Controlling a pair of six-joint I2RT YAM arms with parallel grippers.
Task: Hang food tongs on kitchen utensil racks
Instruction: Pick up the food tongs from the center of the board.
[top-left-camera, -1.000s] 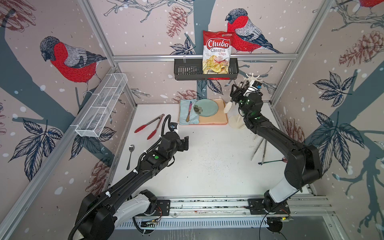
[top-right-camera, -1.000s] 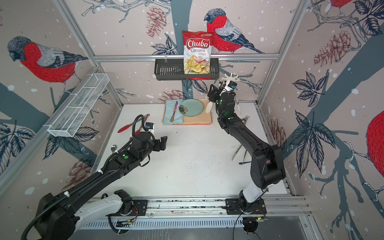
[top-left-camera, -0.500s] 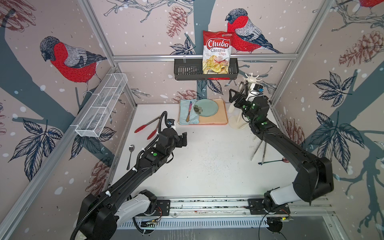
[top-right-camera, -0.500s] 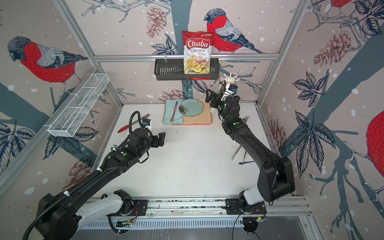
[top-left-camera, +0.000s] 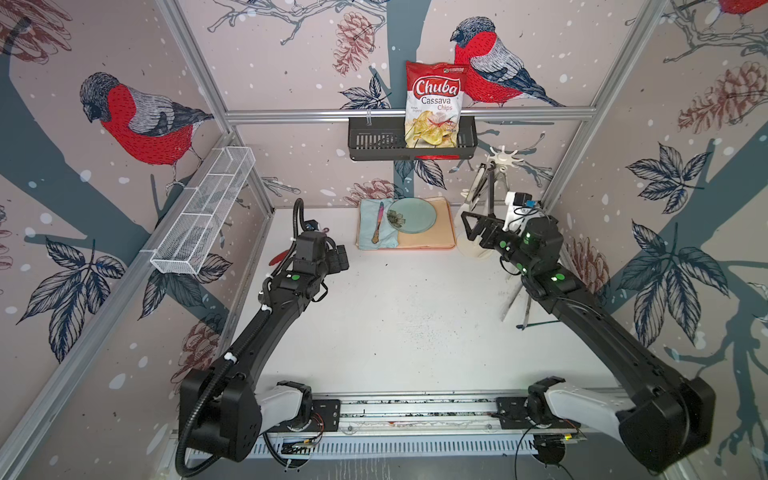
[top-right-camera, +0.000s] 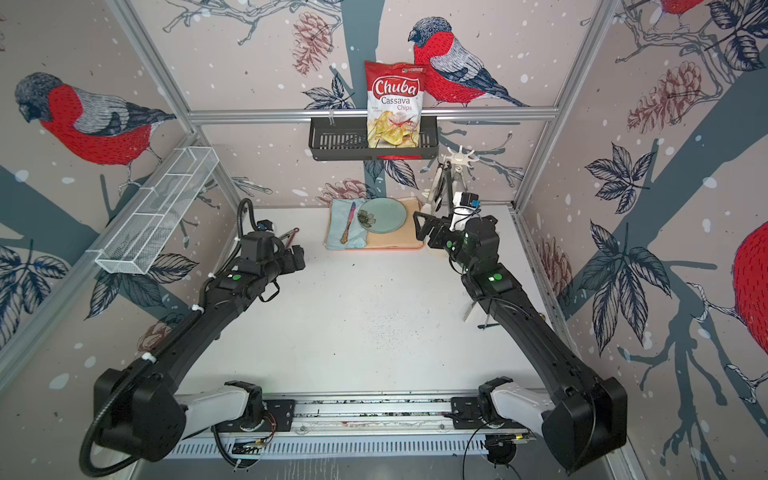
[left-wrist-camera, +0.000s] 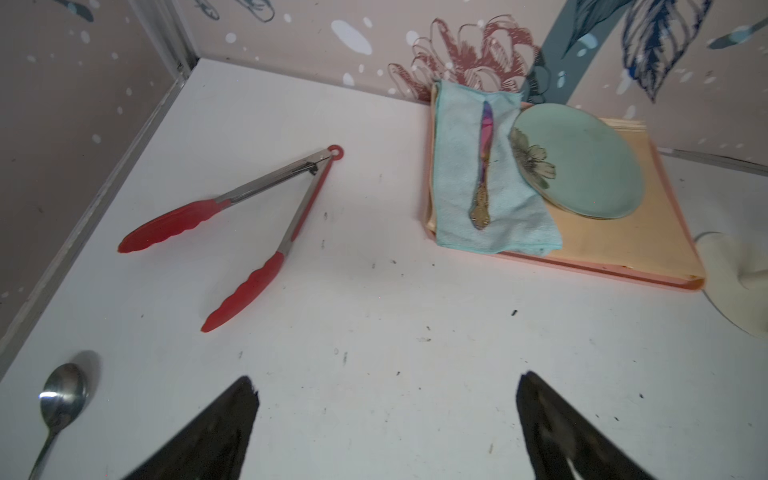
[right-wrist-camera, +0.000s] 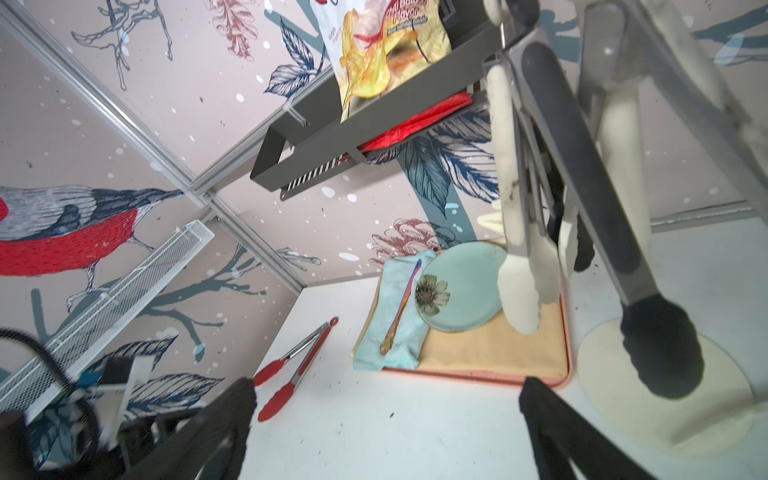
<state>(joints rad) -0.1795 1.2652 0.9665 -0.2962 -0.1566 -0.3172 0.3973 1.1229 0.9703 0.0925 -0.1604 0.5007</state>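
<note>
Red-tipped tongs (left-wrist-camera: 249, 191) lie ahead of the left gripper (left-wrist-camera: 386, 380) — wide, empty — tips nearest, loop farthest; right gripper (right-wrist-camera: 386, 383), also wide, well apart.

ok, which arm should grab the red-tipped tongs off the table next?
Left. Its open left tool faces the red-tipped tongs lying flat on its side of the table. The right tool, also open, sits by the rack, across the tray from them.

Chips bag (top-left-camera: 434, 104) in black basket (top-left-camera: 374, 141); knife (top-left-camera: 377, 222) on blue cloth (top-left-camera: 388, 239); green plate (top-left-camera: 415, 214) alongside.
</note>
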